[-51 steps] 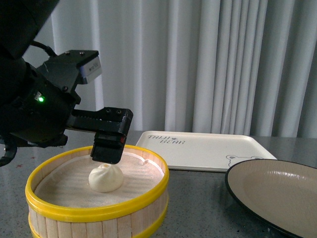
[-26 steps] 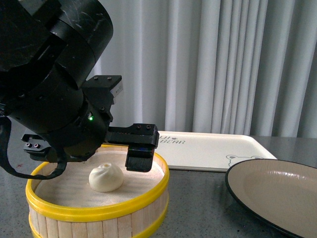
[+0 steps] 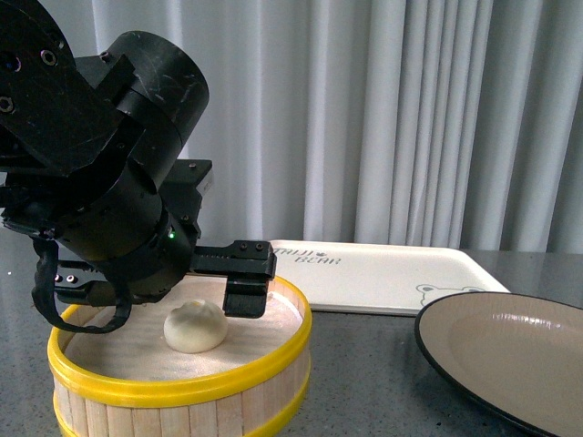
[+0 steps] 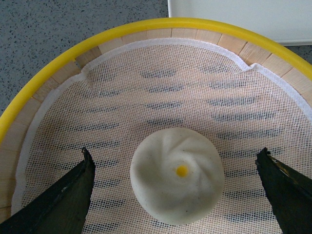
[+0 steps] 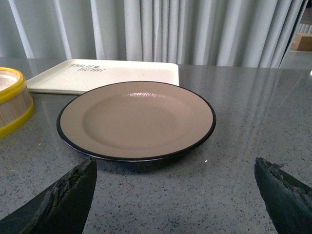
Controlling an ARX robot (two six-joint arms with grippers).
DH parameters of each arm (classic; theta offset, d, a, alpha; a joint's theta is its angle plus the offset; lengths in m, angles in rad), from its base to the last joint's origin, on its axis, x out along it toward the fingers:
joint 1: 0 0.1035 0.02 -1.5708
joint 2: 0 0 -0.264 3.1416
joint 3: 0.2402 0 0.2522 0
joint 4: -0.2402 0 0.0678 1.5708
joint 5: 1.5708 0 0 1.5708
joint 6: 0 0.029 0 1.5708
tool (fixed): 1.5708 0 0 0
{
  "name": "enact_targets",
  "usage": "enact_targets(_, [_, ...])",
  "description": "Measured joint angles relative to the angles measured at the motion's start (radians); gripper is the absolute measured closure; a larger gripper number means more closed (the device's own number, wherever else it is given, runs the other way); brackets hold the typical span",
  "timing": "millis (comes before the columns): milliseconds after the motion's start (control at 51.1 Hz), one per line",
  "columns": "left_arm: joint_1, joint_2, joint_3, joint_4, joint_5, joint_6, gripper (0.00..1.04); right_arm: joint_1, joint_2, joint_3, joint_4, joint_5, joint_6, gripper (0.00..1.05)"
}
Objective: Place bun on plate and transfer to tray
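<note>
Grasp step: the left pincer [image 4: 175,161] hangs spread astride the bun [image 4: 176,180], which sits in the steamer [image 4: 146,27]. Next it should lower, pinch gently, and lift towards the plate [image 5: 136,119].

The bun [image 4: 176,181] is cream-white, the basket [image 3: 175,388] yellow-rimmed, the plate [image 5: 136,119] beige, black-edged.

Items counted: one bun [image 3: 194,326], one steamer basket [image 3: 173,414] with one white mesh liner [image 4: 161,83], one plate [image 3: 510,350] and one tray [image 3: 383,278], all on one worktop [image 3: 364,364]. Two tools are shown, the left tool [image 4: 175,153] and the right tool [image 5: 174,161], each with two dark fingers [image 4: 63,200]. One bear-face drawing [image 3: 435,291] marks the tray.
</note>
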State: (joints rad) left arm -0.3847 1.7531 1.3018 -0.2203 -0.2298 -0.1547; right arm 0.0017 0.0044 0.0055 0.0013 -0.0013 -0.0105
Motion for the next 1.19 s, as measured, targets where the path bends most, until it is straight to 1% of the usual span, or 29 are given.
enact_targets(567, [-0.023,0.020,-0.007,0.010,-0.008,0.008,0.07,0.000,0.000,0.000,0.000,0.000,0.000,0.09])
enact_targets(606, [-0.023,0.020,-0.010,0.010,-0.010,0.007,0.11,0.000,0.000,0.000,0.000,0.000,0.000,0.09])
enact_targets(684, [-0.023,0.020,-0.016,0.010,-0.010,0.005,0.23,0.000,0.000,0.000,0.000,0.000,0.000,0.09])
enact_targets(704, [-0.023,0.020,-0.016,0.010,-0.008,0.002,0.25,0.000,0.000,0.000,0.000,0.000,0.000,0.09])
enact_targets(723, [-0.023,0.020,-0.018,0.005,-0.002,-0.005,0.30,0.000,0.000,0.000,0.000,0.000,0.000,0.09])
enact_targets(841, [-0.022,0.020,-0.021,0.010,0.005,-0.014,0.46,0.000,0.000,0.000,0.000,0.000,0.000,0.09])
enact_targets(919, [-0.021,0.019,-0.029,0.029,0.019,-0.029,0.60,0.000,0.000,0.000,0.000,0.000,0.000,0.09])
enact_targets(978, [-0.022,0.017,-0.035,0.044,0.030,-0.035,0.67,0.000,0.000,0.000,0.000,0.000,0.000,0.09])
enact_targets(1056, [-0.026,0.005,-0.048,0.071,0.058,-0.044,0.82,0.000,0.000,0.000,0.000,0.000,0.000,0.09])
enact_targets(1075, [-0.026,0.004,-0.049,0.075,0.061,-0.045,0.83,0.000,0.000,0.000,0.000,0.000,0.000,0.09])
enact_targets(1134, [-0.032,-0.010,-0.053,0.091,0.073,-0.051,0.93,0.000,0.000,0.000,0.000,0.000,0.000,0.09])
enact_targets(1193, [-0.037,-0.019,-0.053,0.100,0.076,-0.053,0.98,0.000,0.000,0.000,0.000,0.000,0.000,0.09])
